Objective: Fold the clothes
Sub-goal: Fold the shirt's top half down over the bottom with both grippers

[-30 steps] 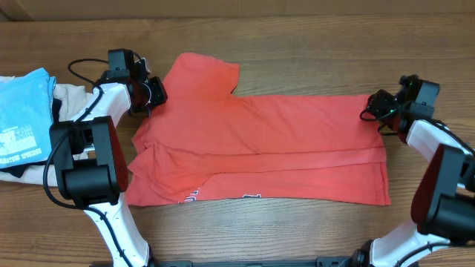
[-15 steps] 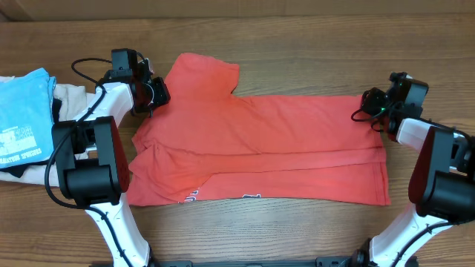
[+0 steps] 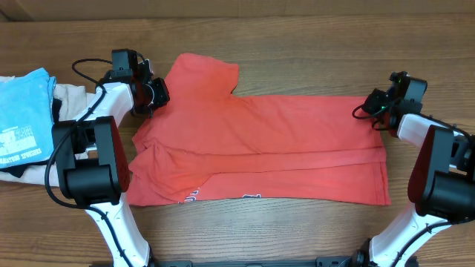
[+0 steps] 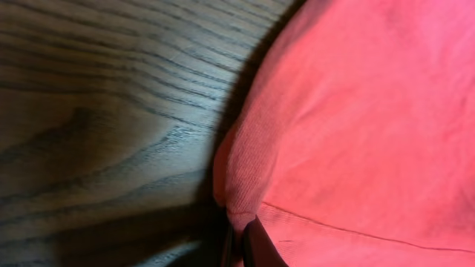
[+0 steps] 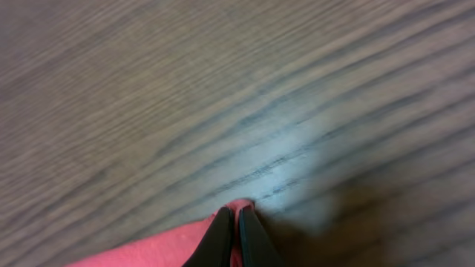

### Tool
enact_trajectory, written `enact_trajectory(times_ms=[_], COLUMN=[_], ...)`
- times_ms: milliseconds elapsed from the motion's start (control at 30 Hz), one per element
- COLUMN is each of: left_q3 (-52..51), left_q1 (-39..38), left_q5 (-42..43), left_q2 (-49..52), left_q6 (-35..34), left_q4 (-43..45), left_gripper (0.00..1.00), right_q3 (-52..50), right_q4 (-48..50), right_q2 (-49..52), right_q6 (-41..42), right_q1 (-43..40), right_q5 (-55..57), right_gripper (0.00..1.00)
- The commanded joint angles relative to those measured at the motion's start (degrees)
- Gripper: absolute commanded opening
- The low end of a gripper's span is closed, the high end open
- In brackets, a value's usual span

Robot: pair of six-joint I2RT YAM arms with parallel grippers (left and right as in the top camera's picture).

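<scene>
A coral-red T-shirt (image 3: 260, 144) lies across the table, its lower third folded up so white lettering shows at the front edge. My left gripper (image 3: 157, 95) is at the shirt's far left shoulder edge, shut on a pinch of the red cloth (image 4: 245, 215). My right gripper (image 3: 369, 110) is at the far right corner of the shirt, shut on the tip of the red fabric (image 5: 239, 206). A light blue printed tee (image 3: 22, 111) lies on a beige garment (image 3: 70, 96) at the far left.
The wooden table (image 3: 312, 44) runs bare behind the shirt. The pile of other garments sits at the left edge, close to the left arm's base (image 3: 85, 163). The right arm's base (image 3: 445, 178) stands near the shirt's right edge.
Both grippers have closed on the shirt's far edge, the right one after moving in to the corner. The shirt itself has not shifted.
</scene>
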Motion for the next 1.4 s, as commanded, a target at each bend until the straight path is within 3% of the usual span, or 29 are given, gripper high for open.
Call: enact_trajectory(times_ms=[0, 233, 433, 600, 833, 1067, 1367], left_q3=[0.26, 0.26, 0.26, 0.26, 0.24, 0.24, 0.07], left_q1=[-0.02, 0.17, 1.42, 2.97, 5.7, 7.04, 7.02], left_q5=[3.19, 3.1, -5.31, -6.56, -6.08, 5.44, 5.49], left_q2=[-5.64, -13.86, -18.1, -18.21, -18.21, -18.21, -18.21], left_q6=[1.16, 3.78, 4.22, 4.85, 4.81, 8.66, 11.56], left_q4=[-0.24, -4.22, -17.05, -24.06, -32.92, -39.69, -49.86], left_gripper=[0.04, 0.04, 0.04, 0.04, 0.04, 0.04, 0.04], right_q3=[3.37, 9.35, 14.34, 14.34, 14.34, 14.34, 14.27], right_q4=[-5.25, -21.97, -44.48, -53.51, -59.04, -63.49, -71.28], right_q2=[-4.26, -9.51, -12.83, -14.23, -14.4, -14.4, -14.4], right_q6=[-0.07, -0.04, 1.4, 5.05, 7.58, 7.56, 7.32], right_q1=[0.07, 0.07, 0.0, -1.05, -4.42, -5.25, -5.25], right_q5=[2.51, 5.29, 6.32, 10.38, 9.88, 6.58, 4.79], right_gripper=[0.04, 0.04, 0.04, 0.04, 0.04, 0.04, 0.04])
